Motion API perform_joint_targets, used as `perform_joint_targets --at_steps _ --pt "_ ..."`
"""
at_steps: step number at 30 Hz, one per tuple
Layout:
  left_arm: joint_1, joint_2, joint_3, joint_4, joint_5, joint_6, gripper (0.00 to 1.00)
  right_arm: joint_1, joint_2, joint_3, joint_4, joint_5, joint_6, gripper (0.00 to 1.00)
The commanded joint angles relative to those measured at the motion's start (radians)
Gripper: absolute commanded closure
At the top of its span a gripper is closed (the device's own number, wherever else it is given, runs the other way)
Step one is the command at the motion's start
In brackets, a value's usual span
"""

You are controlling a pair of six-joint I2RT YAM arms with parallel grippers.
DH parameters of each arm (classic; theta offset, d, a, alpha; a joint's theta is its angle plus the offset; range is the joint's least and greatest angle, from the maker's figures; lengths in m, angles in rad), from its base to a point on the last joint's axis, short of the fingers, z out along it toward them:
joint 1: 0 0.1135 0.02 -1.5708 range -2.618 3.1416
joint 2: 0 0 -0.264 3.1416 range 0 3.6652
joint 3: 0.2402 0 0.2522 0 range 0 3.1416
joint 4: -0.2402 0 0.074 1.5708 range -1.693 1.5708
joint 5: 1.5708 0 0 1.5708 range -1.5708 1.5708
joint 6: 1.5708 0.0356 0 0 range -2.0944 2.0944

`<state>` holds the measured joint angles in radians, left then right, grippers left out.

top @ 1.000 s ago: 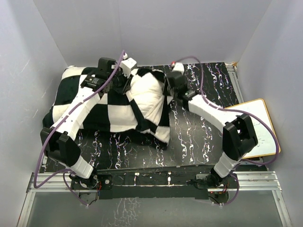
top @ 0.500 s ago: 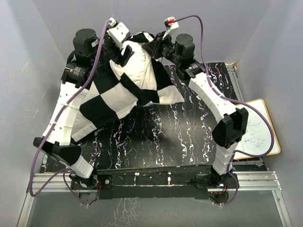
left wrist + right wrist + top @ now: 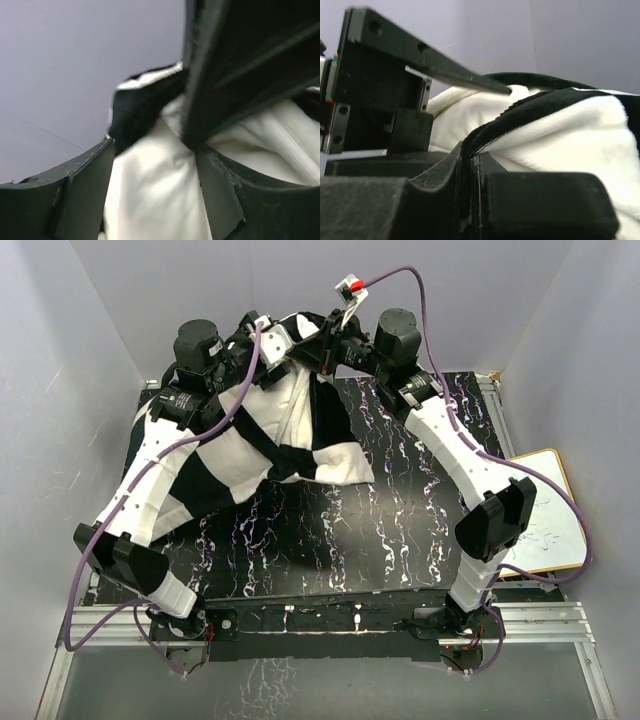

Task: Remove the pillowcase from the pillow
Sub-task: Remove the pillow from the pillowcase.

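Upper centre-left of the top view, my left gripper (image 3: 266,350) is hanging with its jaws apart; in its wrist view the off-white pillow (image 3: 150,200) is bulging between the fingers (image 3: 85,195), unpinched. The pillowcase (image 3: 335,455) is draping from the raised arms down toward the table (image 3: 400,530), with the pillow showing at its mouth near the top. To the right, my right gripper (image 3: 325,345) is clamping the black hem of the cover. I am judging that the left should be closing on bare pillow only, clear of checkered cloth, while the right is drawing the hem away rightward; catching both layers would be dragging everything along together.
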<state>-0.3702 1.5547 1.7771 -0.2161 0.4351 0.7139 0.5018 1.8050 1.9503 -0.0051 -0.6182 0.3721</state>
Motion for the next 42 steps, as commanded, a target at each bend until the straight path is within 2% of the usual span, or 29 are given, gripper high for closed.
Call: perform_joint_targets --at_steps 1,5,9,16,20,23,27,29,31,32,33,34,35,38,39,40,41,42 --pt "-0.004 -0.012 0.042 0.195 0.039 0.001 0.36 0.012 -0.173 0.012 0.176 -0.101 -0.024 0.92" --pt "-0.004 -0.009 0.117 0.120 0.113 0.014 0.33 0.011 -0.204 -0.021 0.152 -0.096 -0.063 0.92" --pt "-0.004 -0.017 0.122 0.016 0.160 0.111 0.30 0.011 -0.184 0.015 0.141 -0.146 -0.056 0.92" --pt "-0.004 0.024 0.114 0.084 0.179 0.134 0.28 0.012 -0.171 0.051 0.136 -0.308 -0.031 0.92" --pt "-0.010 0.094 0.161 0.059 0.251 0.154 0.26 0.012 -0.155 0.079 0.188 -0.420 0.047 0.92" --pt "-0.049 0.146 0.217 -0.024 0.327 0.178 0.26 0.013 -0.137 0.091 0.301 -0.517 0.162 0.92" --pt "-0.121 0.194 0.254 -0.167 0.348 0.292 0.27 0.024 -0.125 0.088 0.388 -0.592 0.267 0.92" --pt "-0.130 0.208 0.257 -0.165 0.353 0.289 0.33 0.028 -0.124 0.081 0.382 -0.610 0.266 0.92" --pt "-0.131 0.198 0.229 -0.095 0.335 0.246 0.47 0.027 -0.133 0.062 0.356 -0.616 0.242 0.92" --pt "-0.130 0.186 0.195 -0.043 0.319 0.218 0.59 0.023 -0.139 0.054 0.324 -0.612 0.212 0.92" --pt "-0.126 0.168 0.156 0.023 0.300 0.187 0.81 0.015 -0.150 0.043 0.290 -0.595 0.184 0.92" --pt "-0.120 0.148 0.108 0.116 0.273 0.141 0.94 0.002 -0.164 0.019 0.278 -0.558 0.171 0.92" --pt "-0.111 0.125 0.064 0.198 0.246 0.104 1.00 -0.016 -0.183 -0.001 0.280 -0.531 0.169 0.92" --pt "-0.087 0.102 0.032 0.319 0.166 0.046 1.00 -0.069 -0.220 -0.061 0.287 -0.357 0.172 0.92" --pt "-0.078 0.106 0.039 0.341 0.134 0.028 1.00 -0.087 -0.230 -0.077 0.280 -0.275 0.179 0.89" --pt "-0.070 0.112 0.046 0.366 0.095 0.019 1.00 -0.108 -0.238 -0.089 0.247 -0.183 0.187 0.77" --pt "-0.067 0.118 0.047 0.407 0.037 0.018 1.00 -0.125 -0.250 -0.100 0.213 -0.072 0.192 0.71" --pt "-0.066 0.124 0.047 0.453 -0.028 0.023 1.00 -0.135 -0.261 -0.111 0.179 0.030 0.186 0.69"
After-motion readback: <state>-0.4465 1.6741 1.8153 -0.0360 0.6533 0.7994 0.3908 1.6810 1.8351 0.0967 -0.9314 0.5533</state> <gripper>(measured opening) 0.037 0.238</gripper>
